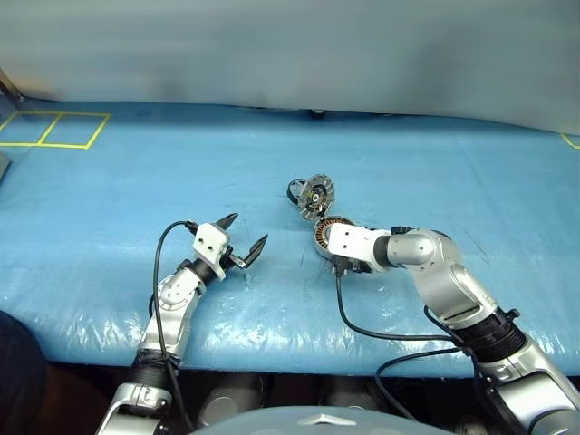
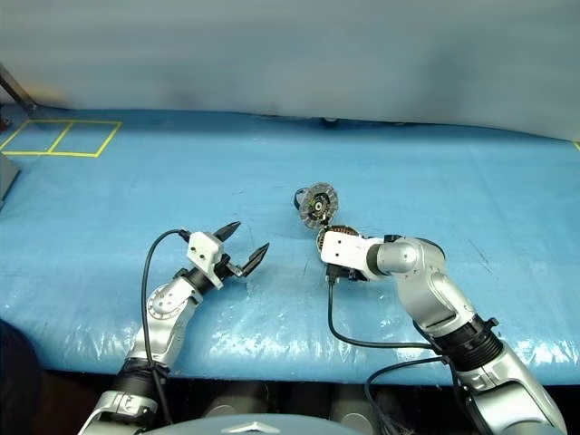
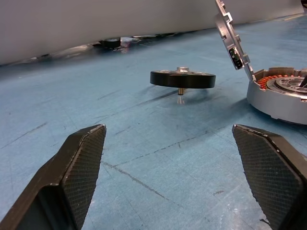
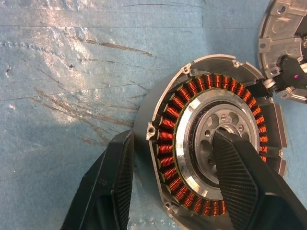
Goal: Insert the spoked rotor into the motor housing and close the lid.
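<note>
Just 1 rotor [image 3: 182, 78], 1 housing [image 4: 218, 143] w/ raised lid [image 1: 316, 195], 2 grippers [image 1: 245, 237] [image 4: 184, 179] spread.

Grey metal motor housing [image 4: 158, 103], glossy copper windings [image 4: 169, 123]

light: bright, even, from overhead | glare: pale sheen on the blue desk [image 4: 72, 57], shine on the motor housing [image 4: 211, 143] hub | shadows: short, soft under the spoked rotor [image 3: 182, 79] | blur: near claw fingers [image 3: 76, 172] soft | background wall hazy

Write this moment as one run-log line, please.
rotor: on table, not inserted | lid: open | housing: right gripper straddling its rim | left gripper: open, idle
</note>
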{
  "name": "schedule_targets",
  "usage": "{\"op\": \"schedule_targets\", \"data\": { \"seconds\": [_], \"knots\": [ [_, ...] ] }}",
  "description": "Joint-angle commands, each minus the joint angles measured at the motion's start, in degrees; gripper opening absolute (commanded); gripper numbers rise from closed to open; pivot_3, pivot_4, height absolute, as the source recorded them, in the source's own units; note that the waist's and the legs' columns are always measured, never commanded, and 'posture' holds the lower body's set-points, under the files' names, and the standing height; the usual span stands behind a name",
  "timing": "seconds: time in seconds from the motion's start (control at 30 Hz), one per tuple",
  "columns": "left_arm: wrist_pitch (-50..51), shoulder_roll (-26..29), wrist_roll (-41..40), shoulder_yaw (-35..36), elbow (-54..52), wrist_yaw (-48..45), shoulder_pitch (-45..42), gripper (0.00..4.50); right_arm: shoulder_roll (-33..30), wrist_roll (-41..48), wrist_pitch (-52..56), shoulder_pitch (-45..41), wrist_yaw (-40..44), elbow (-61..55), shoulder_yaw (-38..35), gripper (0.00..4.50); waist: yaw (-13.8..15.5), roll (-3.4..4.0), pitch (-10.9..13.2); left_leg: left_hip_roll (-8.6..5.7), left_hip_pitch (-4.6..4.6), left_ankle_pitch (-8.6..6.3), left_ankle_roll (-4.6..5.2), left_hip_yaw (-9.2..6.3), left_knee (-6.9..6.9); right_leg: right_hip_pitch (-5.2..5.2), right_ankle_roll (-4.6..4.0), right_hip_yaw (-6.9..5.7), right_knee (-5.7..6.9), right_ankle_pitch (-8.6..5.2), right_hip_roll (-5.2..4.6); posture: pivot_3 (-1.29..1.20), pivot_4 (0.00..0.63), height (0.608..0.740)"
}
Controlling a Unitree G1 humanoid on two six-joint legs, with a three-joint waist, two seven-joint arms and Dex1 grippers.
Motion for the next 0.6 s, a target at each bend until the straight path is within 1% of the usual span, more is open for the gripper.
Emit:
{"op": "schedule_targets", "data": {
  "seconds": [0.03,0.27,0.43,0.6],
  "knots": [
    [-1.0,-0.1,-0.2,-0.1,-1.9,0.0,0.5,4.50,-0.3,0.2,2.0,1.4,-1.3,1.6,-0.6,2.11,0.0,0.00,0.0,0.01,0.00,0.00,0.00,0.00,0.00,0.00,0.00,0.00,0.00,0.00,0.01,0.00,0.150,0.740],
    [-0.8,0.0,-0.1,0.0,-2.1,0.3,0.6,4.50,3.8,4.2,4.6,3.3,-4.6,-2.6,-3.4,2.11,0.0,-0.02,0.0,0.02,0.00,0.01,-0.02,0.01,0.00,-0.01,0.00,0.05,0.01,0.01,0.03,0.00,0.150,0.740],
    [-1.0,0.0,0.0,0.2,-2.2,0.8,0.6,4.50,9.5,4.8,10.8,6.9,-10.3,-8.0,-4.8,2.11,-0.1,-0.01,0.0,0.06,-0.02,0.01,-0.04,0.03,-0.08,-0.04,-0.01,0.12,0.02,0.00,0.07,0.00,0.150,0.740],
    [-0.6,0.2,0.1,0.0,-2.7,0.8,1.2,4.50,12.7,4.4,16.4,11.7,-13.1,-15.8,-1.7,2.11,-0.3,-0.01,0.0,0.06,-0.02,-0.01,-0.05,0.08,-0.25,-0.09,-0.02,0.23,0.00,0.00,0.09,0.00,0.150,0.740]
  ]
}}
